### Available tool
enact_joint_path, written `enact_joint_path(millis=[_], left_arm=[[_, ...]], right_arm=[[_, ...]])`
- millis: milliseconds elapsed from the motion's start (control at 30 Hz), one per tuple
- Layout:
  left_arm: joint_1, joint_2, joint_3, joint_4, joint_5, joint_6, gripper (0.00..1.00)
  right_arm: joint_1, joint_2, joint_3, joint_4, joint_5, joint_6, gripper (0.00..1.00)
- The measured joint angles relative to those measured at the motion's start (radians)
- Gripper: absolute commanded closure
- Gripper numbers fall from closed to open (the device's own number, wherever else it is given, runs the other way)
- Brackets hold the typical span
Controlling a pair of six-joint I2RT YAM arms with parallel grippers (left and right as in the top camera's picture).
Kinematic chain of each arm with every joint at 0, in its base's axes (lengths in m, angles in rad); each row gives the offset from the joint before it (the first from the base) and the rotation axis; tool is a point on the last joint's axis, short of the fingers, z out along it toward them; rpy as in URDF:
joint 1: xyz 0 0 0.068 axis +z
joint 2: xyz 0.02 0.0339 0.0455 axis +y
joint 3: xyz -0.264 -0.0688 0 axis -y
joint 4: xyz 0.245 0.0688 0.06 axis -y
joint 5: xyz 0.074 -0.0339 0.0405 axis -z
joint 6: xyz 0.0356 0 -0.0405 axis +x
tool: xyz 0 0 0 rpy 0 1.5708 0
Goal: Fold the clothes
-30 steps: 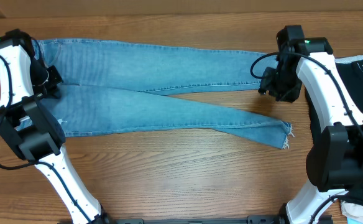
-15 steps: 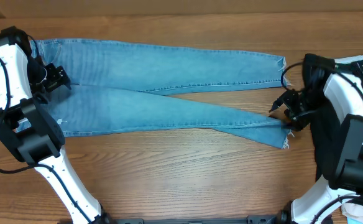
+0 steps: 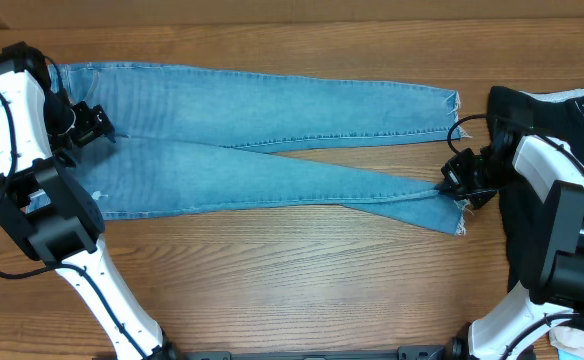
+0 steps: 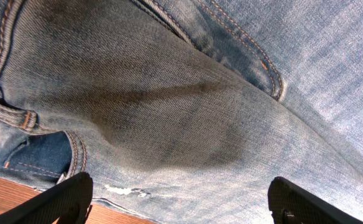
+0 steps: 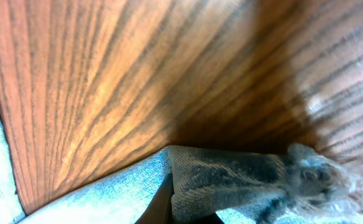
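The clothes, a pair of light blue jeans (image 3: 272,110), lie flat across the wooden table with the waist at the left and both legs running right. My left gripper (image 3: 92,124) hovers over the waist end. In the left wrist view its jaws stand wide apart over the denim (image 4: 188,112), with one black finger (image 4: 60,198) at each lower corner and nothing between them. My right gripper (image 3: 458,180) is at the frayed hem of the nearer leg. In the right wrist view it (image 5: 191,202) is shut on a fold of that hem (image 5: 243,177).
A large black garment (image 3: 562,130) lies at the right edge, just behind my right arm, with a bit of white cloth (image 3: 575,95) at its far side. Bare wood (image 3: 302,270) runs along the front of the table.
My right gripper left the far leg's hem, came down to the near leg's hem and shut on it. My left gripper opened at the waist and shifted slightly.
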Motion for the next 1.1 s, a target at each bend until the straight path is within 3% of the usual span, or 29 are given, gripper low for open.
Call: enact_joint_path(millis=[200, 400, 533, 733, 967, 1100], left_arm=[[0.0, 0.0, 0.0, 0.001, 0.0, 0.0, 0.06], [0.0, 0.0, 0.0, 0.001, 0.0, 0.0, 0.06], [0.0, 0.0, 0.0, 0.001, 0.0, 0.0, 0.02], [0.0, 0.0, 0.0, 0.002, 0.0, -0.001, 0.02], [0.0, 0.0, 0.0, 0.008, 0.0, -0.002, 0.02], [0.0, 0.0, 0.0, 0.013, 0.0, -0.003, 0.02]], right_arm=[[0.0, -0.018, 0.084, 0.006, -0.065, -0.081, 0.96], [0.004, -0.15, 0.15, 0.08, -0.285, -0.217, 0.96], [0.007, -0.26, 0.155, 0.053, -0.343, -0.373, 0.96], [0.046, -0.275, 0.156, 0.039, -0.399, -0.592, 0.96], [0.142, -0.275, 0.16, -0.259, -0.369, -0.982, 0.96], [0.148, -0.275, 0.137, -0.343, -0.291, -1.007, 0.96]])
